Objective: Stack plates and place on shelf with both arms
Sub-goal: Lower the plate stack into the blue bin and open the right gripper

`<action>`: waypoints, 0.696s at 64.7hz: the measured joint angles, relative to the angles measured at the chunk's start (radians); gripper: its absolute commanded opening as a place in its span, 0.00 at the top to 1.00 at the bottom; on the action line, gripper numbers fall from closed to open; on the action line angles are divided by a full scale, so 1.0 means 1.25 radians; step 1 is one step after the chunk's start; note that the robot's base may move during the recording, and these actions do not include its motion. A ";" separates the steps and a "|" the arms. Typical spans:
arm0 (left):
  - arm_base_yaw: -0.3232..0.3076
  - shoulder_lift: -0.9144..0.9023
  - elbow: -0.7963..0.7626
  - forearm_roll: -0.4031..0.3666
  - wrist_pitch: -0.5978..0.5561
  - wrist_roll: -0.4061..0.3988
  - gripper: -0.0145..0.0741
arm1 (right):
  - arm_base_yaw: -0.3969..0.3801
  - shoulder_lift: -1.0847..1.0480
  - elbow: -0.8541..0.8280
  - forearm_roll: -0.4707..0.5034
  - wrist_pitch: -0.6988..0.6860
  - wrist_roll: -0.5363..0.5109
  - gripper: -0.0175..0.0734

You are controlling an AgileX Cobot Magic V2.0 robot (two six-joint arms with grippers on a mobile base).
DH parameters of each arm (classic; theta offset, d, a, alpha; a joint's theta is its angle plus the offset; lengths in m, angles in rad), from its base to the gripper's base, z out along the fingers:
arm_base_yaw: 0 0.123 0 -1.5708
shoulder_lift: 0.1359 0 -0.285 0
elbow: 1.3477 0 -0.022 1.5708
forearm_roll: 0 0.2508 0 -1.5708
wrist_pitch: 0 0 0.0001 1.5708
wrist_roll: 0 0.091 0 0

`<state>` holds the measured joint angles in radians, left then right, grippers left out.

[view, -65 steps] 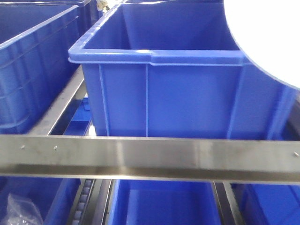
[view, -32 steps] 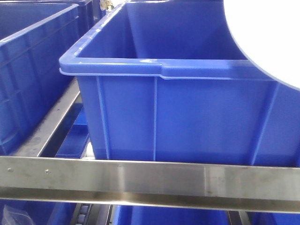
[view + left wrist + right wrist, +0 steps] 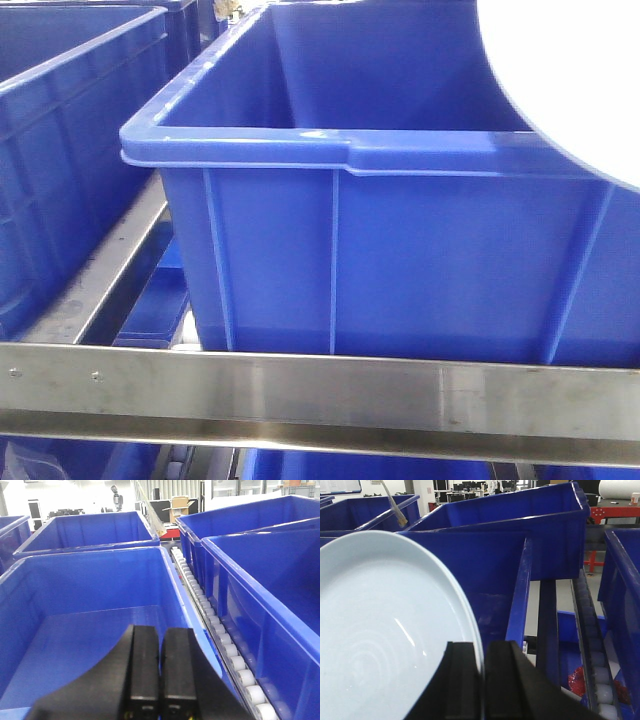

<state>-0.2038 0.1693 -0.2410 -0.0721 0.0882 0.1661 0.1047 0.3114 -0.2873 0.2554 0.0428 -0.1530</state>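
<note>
Front view, left to right. At the left edge, a neighbouring blue crate [image 3: 60, 150]; at centre, the large blue crate [image 3: 380, 250] standing behind the steel front rail of the shelf [image 3: 320, 400], which spans the bottom of the frame. In the upper right corner, the pale plate [image 3: 570, 80] hangs above the crate's right rim, well above the rail.

Left wrist view. The left gripper [image 3: 161, 670], at lower centre, has its fingers pressed together with nothing between them; it hovers over an empty crate [image 3: 75, 630]. A roller track [image 3: 220, 645] runs up the right of centre.

Right wrist view. The plate [image 3: 385, 630] fills the left half of the frame, tilted, its rim pinched between the fingers of the right gripper [image 3: 482, 680] at lower centre. Only one plate can be made out; whether a second lies beneath it cannot be told.

Step in hand, as judged: carrying the plate in toward the shelf. You hold it by a narrow bite on a glossy rim, so move slowly and level it before lowering. Keep its far edge clear of the crate rims. Bring your idle left gripper under or against the free side to steady the load before release.
</note>
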 measured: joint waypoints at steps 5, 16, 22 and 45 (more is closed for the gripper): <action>0.000 0.000 0.000 0.000 0.000 0.000 0.74 | 0.000 0.000 0.000 0.000 0.000 0.000 0.75; 0.000 0.000 0.000 0.000 0.000 0.000 0.74 | 0.000 0.000 0.000 0.000 -0.003 0.000 0.75; 0.000 0.000 0.000 0.000 0.000 0.000 0.74 | 0.000 0.000 0.000 0.000 0.000 0.000 0.75; 0.000 0.000 0.000 0.000 0.000 0.000 0.74 | 0.004 0.263 -0.183 0.000 0.021 0.000 0.75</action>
<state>-0.2038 0.1693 -0.2410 -0.0721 0.0882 0.1661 0.1095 0.6397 -0.5157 0.2554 0.0692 -0.1530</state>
